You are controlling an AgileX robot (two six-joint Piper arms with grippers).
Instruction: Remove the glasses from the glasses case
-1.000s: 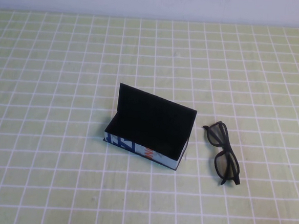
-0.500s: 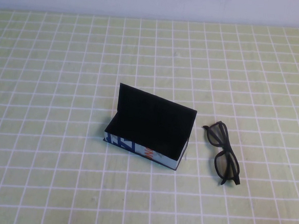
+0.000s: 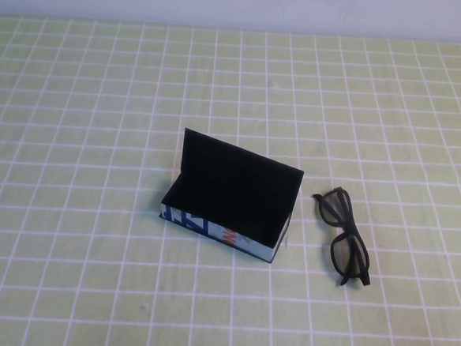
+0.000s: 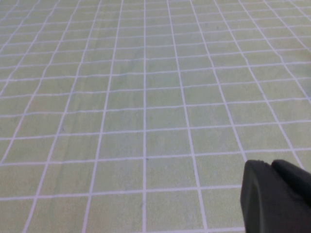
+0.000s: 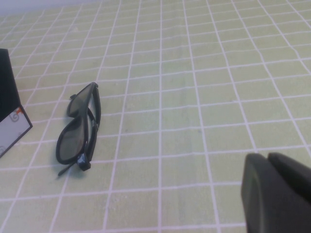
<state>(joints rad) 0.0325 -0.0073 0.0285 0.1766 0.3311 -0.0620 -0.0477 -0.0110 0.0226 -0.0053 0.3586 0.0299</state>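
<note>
The glasses (image 3: 345, 236) lie folded on the desk (image 3: 99, 132), just beside the right end of the glasses case (image 3: 230, 207) and apart from it. The case stands open, its black lid raised upright at the far side, its pale printed front facing the robot; what shows of its black-lined inside looks bare.

Neither arm appears in the high view. In the right wrist view, the right end effector (image 5: 277, 191) shows only as a dark tip at the picture's corner, above bare desk and well apart from the glasses (image 5: 78, 128), with a corner of the case (image 5: 12, 114) beyond them. Its fingers appear pressed together, holding nothing.

The left end effector (image 4: 274, 196) likewise shows as a dark tip over bare desk, with only a sliver of the case at the right edge of its view; its fingers also look pressed together and hold nothing.

Compared with a second ago, the glasses and case lie exactly as they did.
</note>
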